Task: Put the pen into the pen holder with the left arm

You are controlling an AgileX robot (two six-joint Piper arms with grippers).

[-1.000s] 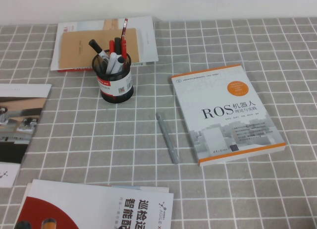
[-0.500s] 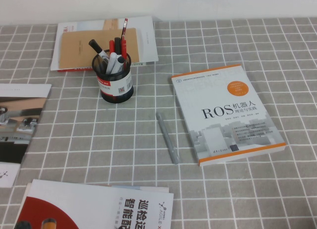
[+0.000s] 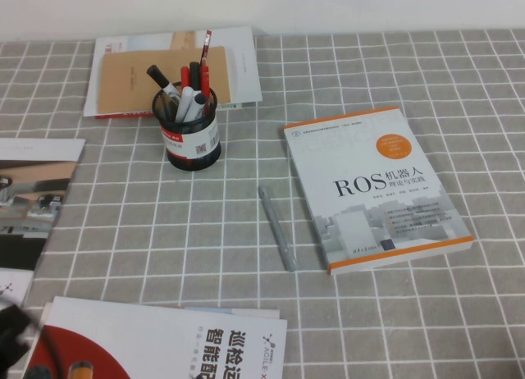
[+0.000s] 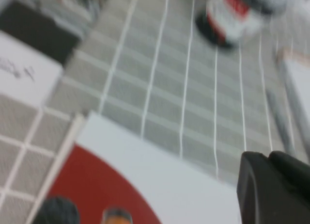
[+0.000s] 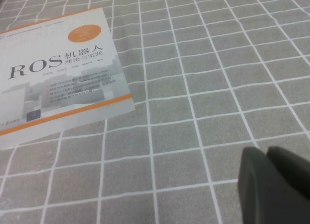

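While slim matte grey pen point(image 3: 277, 228) lies flat on checked cloth, just left of ROS book point(image 3: 373, 186), black mesh pen holder point(image 3: 194, 141) stands far-left, apart. Left gripper point(image 4: 276, 187) near-left over red-white booklet point(image 3: 164, 342), right gripper point(image 5: 276, 178) above cloth: openings unreadable.

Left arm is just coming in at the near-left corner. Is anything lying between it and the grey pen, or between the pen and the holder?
The left gripper sits at the near-left edge over the red-and-white booklet; only that flat booklet and bare cloth lie between it and the pen. From pen to pen holder the cloth is bare. The right gripper is off to the right of the ROS book.
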